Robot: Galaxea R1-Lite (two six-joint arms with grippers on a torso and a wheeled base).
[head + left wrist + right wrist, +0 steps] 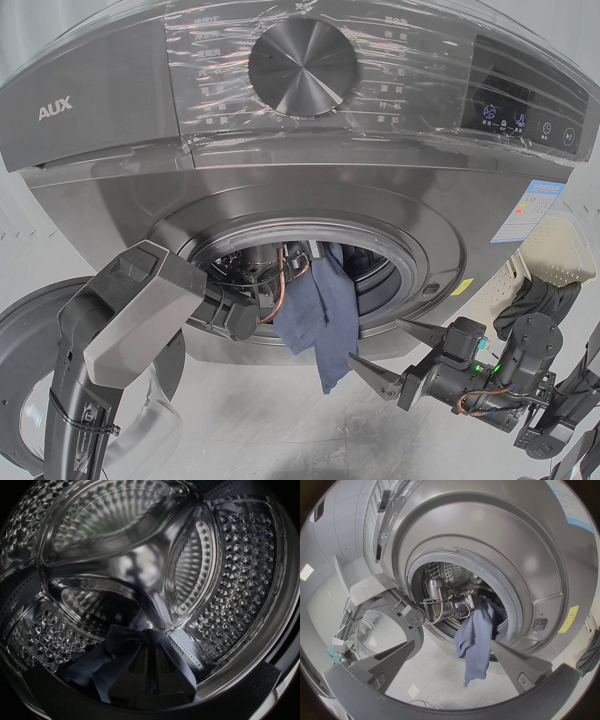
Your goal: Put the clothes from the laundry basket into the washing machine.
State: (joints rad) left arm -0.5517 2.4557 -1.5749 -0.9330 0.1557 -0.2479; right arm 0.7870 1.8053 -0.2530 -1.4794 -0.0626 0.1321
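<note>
A blue garment hangs out of the washing machine over the lower rim of its round opening, its tail reaching towards the floor. My left gripper is inside the steel drum, shut on the upper end of this garment. My right gripper is open just outside the machine, low and to the right of the hanging cloth, without touching it. In the right wrist view the garment hangs beyond the spread fingers.
The machine door stands swung open at the left, behind my left arm. A cream laundry basket stands at the right with dark clothes draped over its edge. Bare grey floor lies below the opening.
</note>
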